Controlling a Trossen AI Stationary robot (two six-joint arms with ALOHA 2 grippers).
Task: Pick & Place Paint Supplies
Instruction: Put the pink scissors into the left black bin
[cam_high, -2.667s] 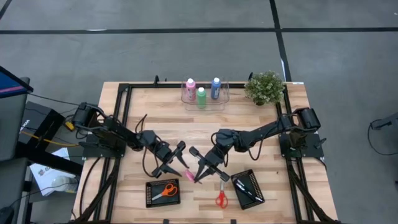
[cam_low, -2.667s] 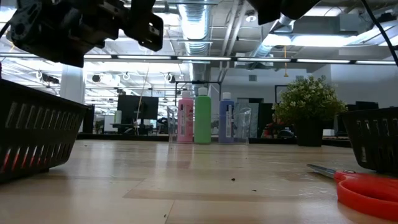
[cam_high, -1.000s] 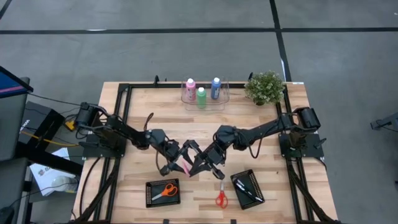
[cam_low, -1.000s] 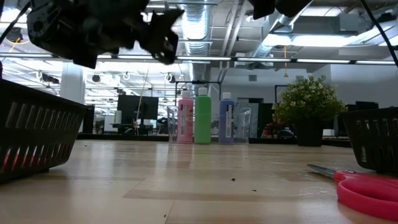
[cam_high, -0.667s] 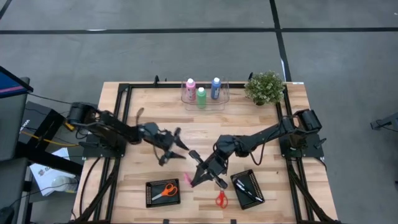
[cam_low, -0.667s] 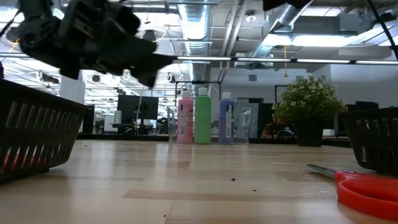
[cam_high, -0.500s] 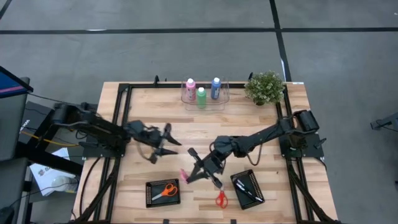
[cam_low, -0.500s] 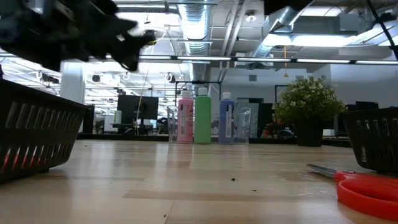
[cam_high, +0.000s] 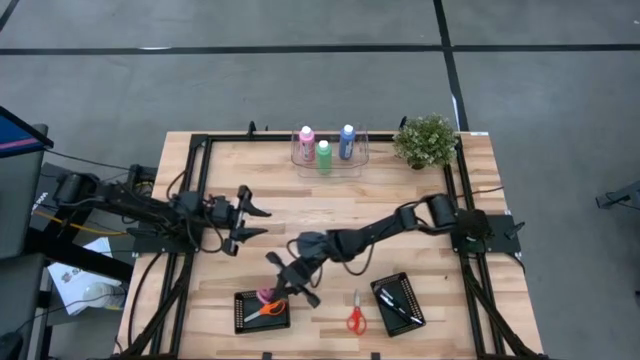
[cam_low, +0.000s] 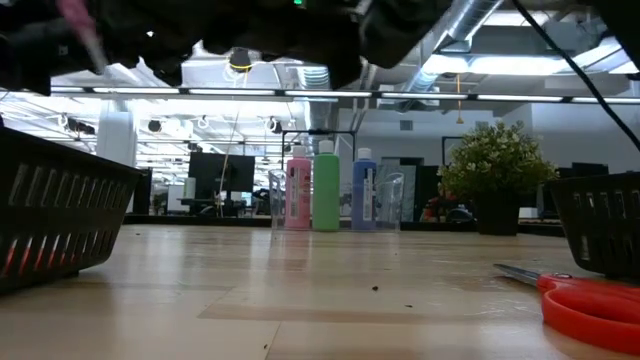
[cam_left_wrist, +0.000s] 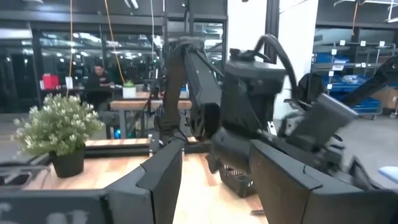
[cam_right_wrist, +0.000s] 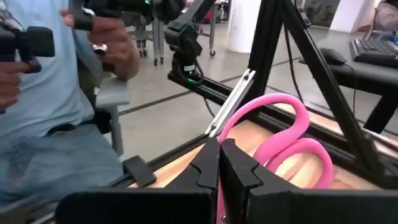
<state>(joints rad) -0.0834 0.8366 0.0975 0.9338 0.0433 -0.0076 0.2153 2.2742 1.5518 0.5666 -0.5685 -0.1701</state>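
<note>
Pink (cam_high: 306, 139), green (cam_high: 323, 155) and blue (cam_high: 347, 140) paint bottles stand in a clear tray at the table's far edge. The low view shows them too, with the green bottle (cam_low: 326, 188) in the middle. Thin dark brushes (cam_high: 399, 304) lie in the right black basket. My right gripper (cam_high: 274, 289) reaches across over the left black basket (cam_high: 243, 312), shut on pink scissors (cam_high: 265, 295). My left gripper (cam_high: 246, 214) hovers open near the table's left side, touching nothing; its wrist view shows the gripper (cam_left_wrist: 211, 180) part open. My right gripper pinches the pink scissors between its two shut fingers (cam_right_wrist: 208, 163), just below the handle loops (cam_right_wrist: 231, 138). The two pink loops (cam_right_wrist: 283, 134) stick out beyond the fingertips. The scissors are lifted clear, above the left basket. The blades are hidden by the fingers.
Orange scissors (cam_high: 268, 311) lie in the left basket. Red scissors (cam_high: 353, 319) lie on the table between the baskets. A potted plant (cam_high: 427, 140) stands at the far right corner. A person in a light blue shirt (cam_right_wrist: 43, 93) sits by the table.
My right gripper has carried the pink scissors from the table's middle toward the left and near edge, ending over the left basket. My left gripper has drawn back from the scissors toward the table's left edge and slightly toward the far side.
</note>
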